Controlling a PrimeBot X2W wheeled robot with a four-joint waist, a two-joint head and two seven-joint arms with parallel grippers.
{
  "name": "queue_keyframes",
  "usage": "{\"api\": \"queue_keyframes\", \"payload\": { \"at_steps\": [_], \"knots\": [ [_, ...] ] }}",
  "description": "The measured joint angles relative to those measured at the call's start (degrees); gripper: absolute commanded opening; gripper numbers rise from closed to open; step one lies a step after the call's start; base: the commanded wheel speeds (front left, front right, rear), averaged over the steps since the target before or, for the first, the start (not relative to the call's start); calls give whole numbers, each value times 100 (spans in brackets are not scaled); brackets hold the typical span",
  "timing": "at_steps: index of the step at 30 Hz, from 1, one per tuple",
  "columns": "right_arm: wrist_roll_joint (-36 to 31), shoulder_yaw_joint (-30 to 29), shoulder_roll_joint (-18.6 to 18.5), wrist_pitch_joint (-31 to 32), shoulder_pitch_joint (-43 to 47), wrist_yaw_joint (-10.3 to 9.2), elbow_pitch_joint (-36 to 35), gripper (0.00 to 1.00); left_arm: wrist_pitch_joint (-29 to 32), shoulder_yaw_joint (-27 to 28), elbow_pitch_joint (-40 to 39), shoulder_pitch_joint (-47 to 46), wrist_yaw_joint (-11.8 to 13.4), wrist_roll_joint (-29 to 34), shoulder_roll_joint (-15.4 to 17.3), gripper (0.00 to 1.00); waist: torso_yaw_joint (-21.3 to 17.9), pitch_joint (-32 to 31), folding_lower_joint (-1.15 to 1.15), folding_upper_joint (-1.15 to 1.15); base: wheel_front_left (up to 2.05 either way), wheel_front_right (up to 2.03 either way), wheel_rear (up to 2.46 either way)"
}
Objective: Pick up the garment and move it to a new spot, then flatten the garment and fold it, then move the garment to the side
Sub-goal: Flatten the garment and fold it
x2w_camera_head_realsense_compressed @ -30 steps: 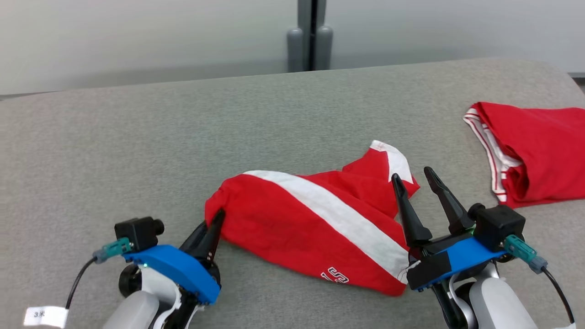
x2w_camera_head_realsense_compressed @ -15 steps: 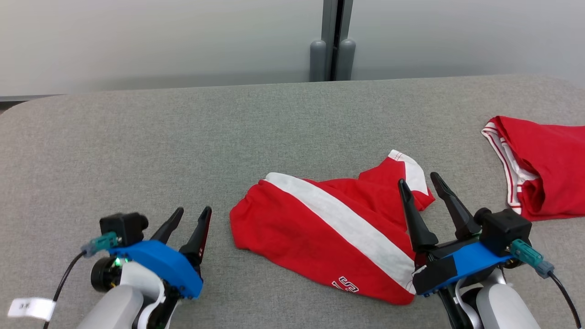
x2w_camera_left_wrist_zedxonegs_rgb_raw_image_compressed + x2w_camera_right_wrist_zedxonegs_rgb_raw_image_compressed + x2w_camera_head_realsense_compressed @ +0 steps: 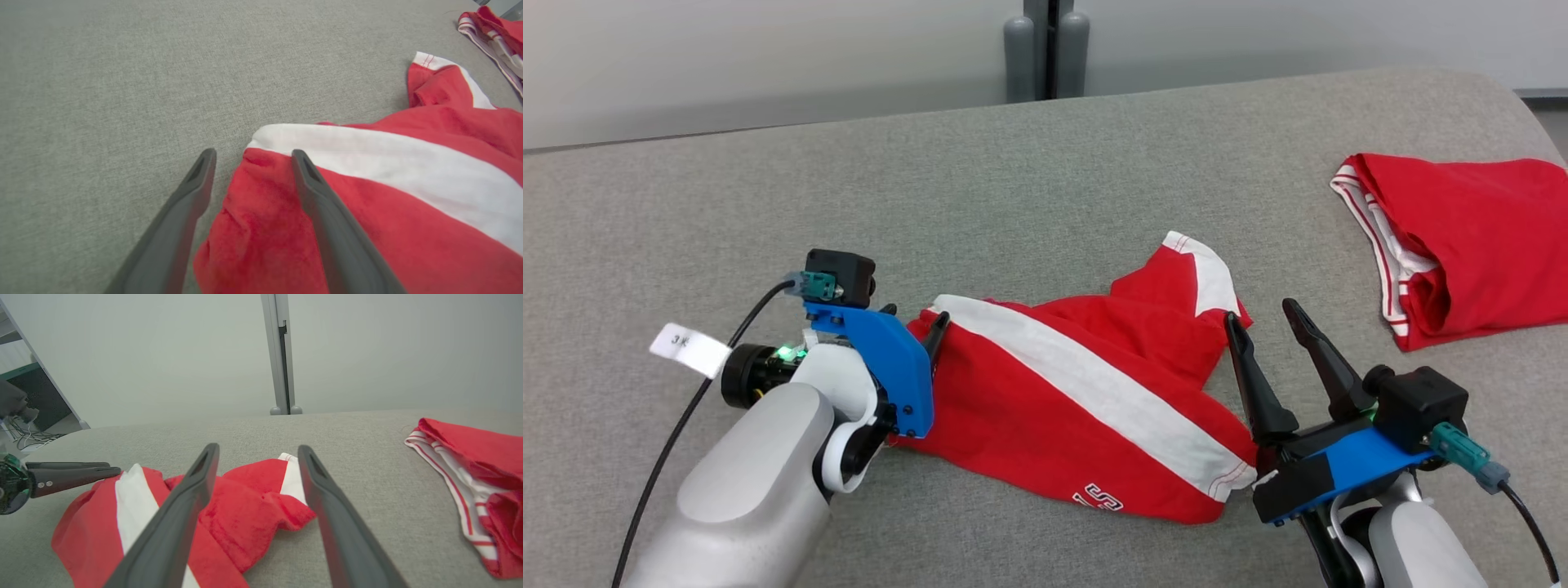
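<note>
1. Grey, fuzzy cloth covers the big table [image 3: 768, 204], and a pale wall [image 3: 768, 65] stands behind it.
2. The red garment [image 3: 1045, 408] lies crumpled near the middle of the table, close to the robot. It stretches from left to right. A wide white stripe [image 3: 1094, 376] runs slanting along it.
3. The left gripper [image 3: 916, 315] is at the garment's left end. Its two dark fingers [image 3: 192, 192] are spread apart, and the red corner pokes in between them. One finger is over the grey cloth and the other is over the red. It is not pinching anything.
4. The right gripper [image 3: 1261, 311] sits just beside the garment's right end. Its fingers are wide apart and hold nothing.
5. I think the left arm is closer to a grab, because it only needs to shut on that corner.
6. The garment looks soft and floppy, with bumps and folds, so it may bunch up when pulled.
7. A second red cloth [image 3: 1462, 245] with thin white lines on its edge lies well apart, at the far right.
</note>
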Motion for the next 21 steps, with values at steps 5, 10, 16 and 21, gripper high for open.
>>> {"api": "queue_keyframes", "payload": {
  "at_steps": [5,10,16,21],
  "knots": [
    [0,-2,3,-29,-13,0,8,100,446,-237,296,-264,147,216,15,100,-153,125,0,0,0,0,0],
    [2,-1,8,-77,-18,0,26,100,936,-492,459,-363,250,401,137,100,-247,176,0,0,0,0,0],
    [3,-48,15,-120,-52,0,47,100,760,-566,365,-429,252,510,146,0,-231,218,0,0,0,0,0],
    [2,-109,20,-126,-64,0,64,100,-166,-319,115,-364,321,491,20,0,-82,179,0,0,0,0,0]
  ]
}}
